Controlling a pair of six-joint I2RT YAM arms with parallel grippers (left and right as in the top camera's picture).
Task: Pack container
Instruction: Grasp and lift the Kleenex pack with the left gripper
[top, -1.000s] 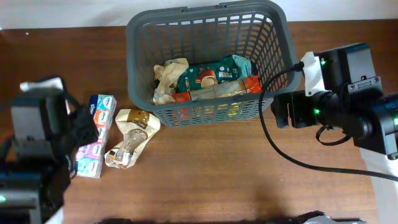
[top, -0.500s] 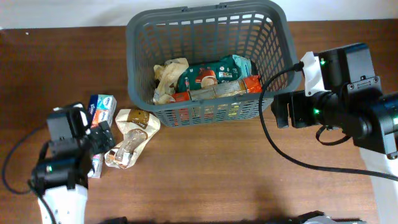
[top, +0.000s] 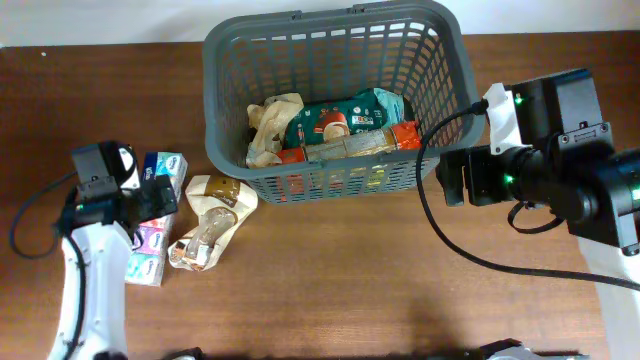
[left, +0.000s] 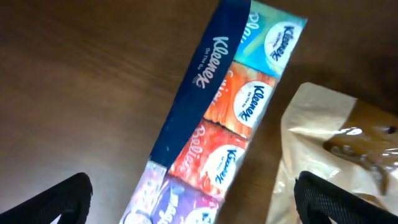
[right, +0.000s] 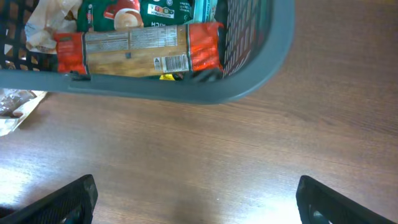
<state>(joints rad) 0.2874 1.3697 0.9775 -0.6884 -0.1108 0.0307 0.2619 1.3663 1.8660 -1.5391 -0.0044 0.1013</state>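
Left gripper (left: 199, 202) spread over tissues (left: 217, 124) by table's (top: 350, 280) left edge: light, squashy, slick wrap, grab across the middle; basket (top: 330, 25), stiff, rim-grabbable, at far edge; right gripper (right: 196, 205) spread too.

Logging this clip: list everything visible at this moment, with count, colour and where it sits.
dark grey slotted plastic basket: 1, dark grey, far middle of table
green printed packet: 1, green, inside basket, on top
clear packet with red ends: 1, red and clear, inside basket, by near wall
crumpled cream bag: 1, cream, inside basket, left part
Kleenex tissue multipack strip: 1, blue spine, multicoloured packs, on table left of basket
beige paper bag with clear window: 1, beige, on table, right of tissue strip
black cable: 1, black, over table at right
brown wooden table: 1, brown
left end effector: 1, black, open, over tissue strip
right end effector: 1, black, open, above bare table by basket's near right corner
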